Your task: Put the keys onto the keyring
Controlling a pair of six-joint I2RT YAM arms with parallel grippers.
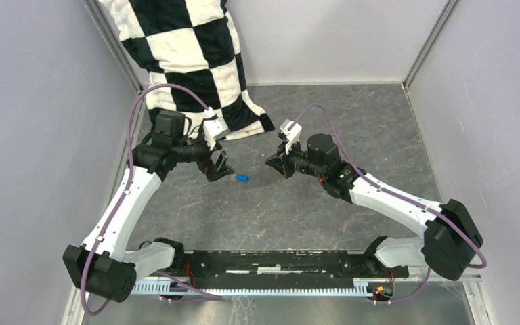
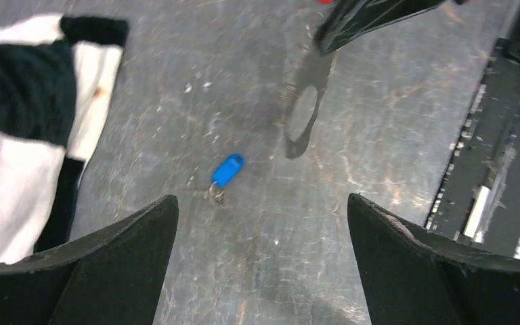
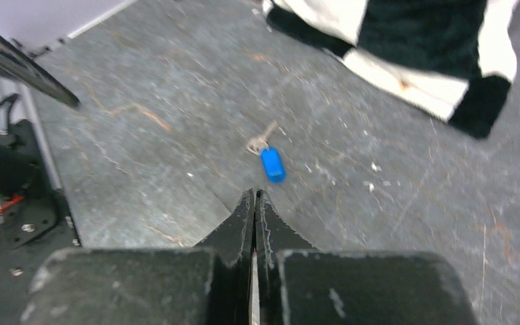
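Overhead, the blue key (image 1: 242,178) lies on the desk (image 1: 379,122) near its middle, between left hand (image 1: 221,172) and right hand (image 1: 271,164). Left wrist: fingers (image 2: 108,267) spread wide — key ahead. Right wrist: fingertips (image 3: 235,227) pressed together, empty — key just beyond.

A dark grey worktop (image 1: 365,128), mottled like stone with pale and rusty veins, fills the floor of a small booth. Plain lavender-grey walls (image 1: 34,101) close it in on the left, back and right, and slim metal strips (image 1: 428,44) run up the back corners. A black-and-white checkered cloth (image 1: 189,54) hangs in the back left corner, with its lower end lying on the worktop. A black rail (image 1: 277,261) runs along the near edge. The light is even and the shadows are soft.
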